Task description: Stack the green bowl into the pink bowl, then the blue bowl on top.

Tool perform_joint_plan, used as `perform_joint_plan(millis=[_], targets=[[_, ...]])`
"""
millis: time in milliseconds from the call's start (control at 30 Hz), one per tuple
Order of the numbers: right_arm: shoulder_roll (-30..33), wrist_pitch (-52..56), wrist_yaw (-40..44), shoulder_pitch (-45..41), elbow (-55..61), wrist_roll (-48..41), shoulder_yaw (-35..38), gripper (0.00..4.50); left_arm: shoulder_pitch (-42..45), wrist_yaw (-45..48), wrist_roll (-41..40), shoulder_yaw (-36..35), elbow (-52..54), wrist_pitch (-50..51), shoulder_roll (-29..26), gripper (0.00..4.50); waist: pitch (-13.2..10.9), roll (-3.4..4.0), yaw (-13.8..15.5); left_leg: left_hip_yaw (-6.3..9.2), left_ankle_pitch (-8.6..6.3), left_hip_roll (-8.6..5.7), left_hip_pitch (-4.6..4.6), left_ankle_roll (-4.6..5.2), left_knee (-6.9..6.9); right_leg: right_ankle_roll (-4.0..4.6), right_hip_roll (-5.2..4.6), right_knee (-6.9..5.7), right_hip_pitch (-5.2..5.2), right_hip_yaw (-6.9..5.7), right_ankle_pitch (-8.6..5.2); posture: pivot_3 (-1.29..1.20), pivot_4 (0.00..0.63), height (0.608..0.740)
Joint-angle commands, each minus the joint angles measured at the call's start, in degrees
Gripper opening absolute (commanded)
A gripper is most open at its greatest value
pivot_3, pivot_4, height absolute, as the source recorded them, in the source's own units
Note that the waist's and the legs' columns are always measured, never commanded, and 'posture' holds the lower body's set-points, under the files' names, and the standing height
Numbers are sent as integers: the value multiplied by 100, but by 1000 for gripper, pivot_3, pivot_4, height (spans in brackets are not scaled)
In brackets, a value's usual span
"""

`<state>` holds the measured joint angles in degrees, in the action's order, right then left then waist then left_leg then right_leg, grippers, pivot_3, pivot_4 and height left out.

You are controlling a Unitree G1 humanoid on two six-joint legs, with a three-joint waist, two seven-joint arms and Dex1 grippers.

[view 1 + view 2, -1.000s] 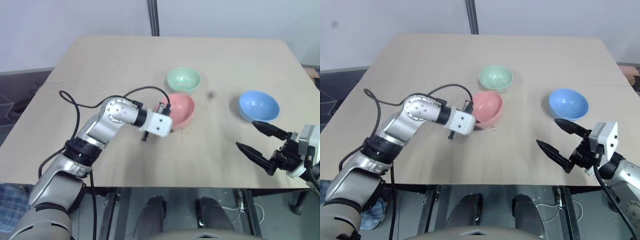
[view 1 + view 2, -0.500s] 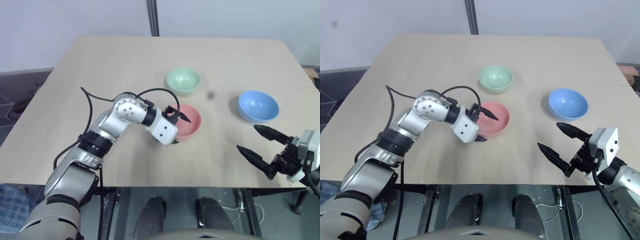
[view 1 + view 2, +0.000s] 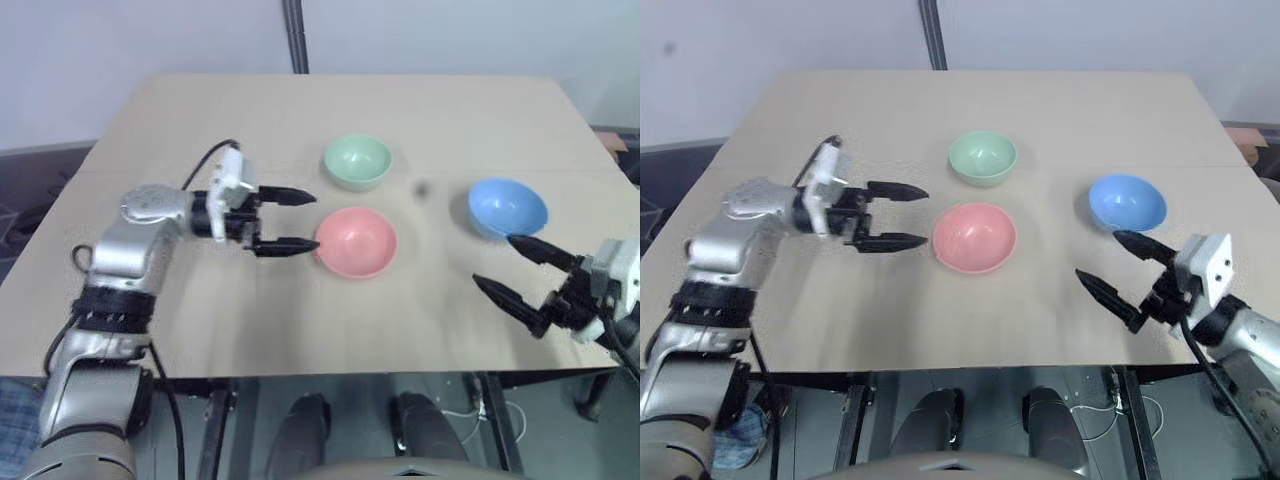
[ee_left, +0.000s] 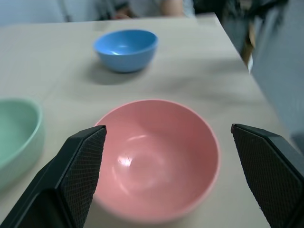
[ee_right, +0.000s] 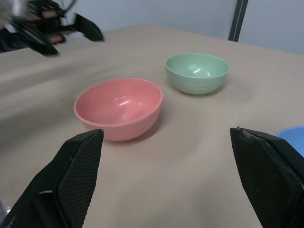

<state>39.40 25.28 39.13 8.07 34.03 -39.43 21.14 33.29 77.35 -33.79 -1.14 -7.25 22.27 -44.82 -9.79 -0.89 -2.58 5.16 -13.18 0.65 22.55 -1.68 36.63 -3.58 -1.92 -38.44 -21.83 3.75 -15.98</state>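
The pink bowl (image 3: 356,241) sits upright and empty at the middle of the table. Behind it stands the green bowl (image 3: 358,161), and the blue bowl (image 3: 508,208) rests off to the right. My left gripper (image 3: 305,220) hovers just left of the pink bowl, pointing at it, open and empty, apart from the rim. My right gripper (image 3: 514,267) hangs open near the table's front right, just in front of the blue bowl, holding nothing. The left wrist view looks over the pink bowl (image 4: 156,156) between its fingers (image 4: 78,166).
The tan table (image 3: 250,120) has bare room on its left and back. A small dark spot (image 3: 422,187) marks the top between the green and blue bowls. A dark pole (image 3: 293,35) rises behind the far edge.
My left gripper let go of the pink bowl, which dropped from a tilt to sit flat. The gripper opened, rolled and drew back to the left. The right gripper barely shifted.
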Motion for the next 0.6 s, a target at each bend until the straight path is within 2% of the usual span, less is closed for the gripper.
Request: perform_joint_plan(millis=[33, 167, 267, 467, 600], targets=[[154, 443, -562, -755, -433, 373, -275, 4500, -419, -377, -528, -866, 486, 539, -220, 4450, -5, 0, 23, 0, 0, 0, -2, 0, 2, 0, 0, -4, -1, 0, 0, 0, 150, 740], [296, 474, -321, -1952, -1169, 838, -1042, 4500, -1053, -667, -849, -1584, 901, 871, -392, 4450, -23, 6, 19, 0, 0, 1, -3, 0, 2, 1, 0, -10, -6, 0, -1, 0, 150, 740], [114, 696, -461, -3065, -1837, 1387, -1802, 4500, -1584, -722, -1046, -2066, 1211, 991, -497, 4450, -33, 6, 15, 0, 0, 1, 4, -1, 0, 2, -1, -11, -12, -1, 0, 0, 150, 740], [-433, 1273, -271, -4832, -3186, 2143, -3055, 4500, -2349, -1056, -1562, -2907, 1722, 1340, -461, 4450, -41, 1, 5, -6, 0, 0, 22, -1, -4, 4, -4, -30, -46, 6, 1, 0, 150, 740], [-921, 812, 28, -5624, -4035, 2591, -3534, 4500, -2723, -1237, -1679, -3187, 1892, 1401, -419, 4450, -44, 1, 26, -11, 0, -3, 39, -2, -6, 5, -7, -43, -74, 11, 1, 0, 150, 740]])
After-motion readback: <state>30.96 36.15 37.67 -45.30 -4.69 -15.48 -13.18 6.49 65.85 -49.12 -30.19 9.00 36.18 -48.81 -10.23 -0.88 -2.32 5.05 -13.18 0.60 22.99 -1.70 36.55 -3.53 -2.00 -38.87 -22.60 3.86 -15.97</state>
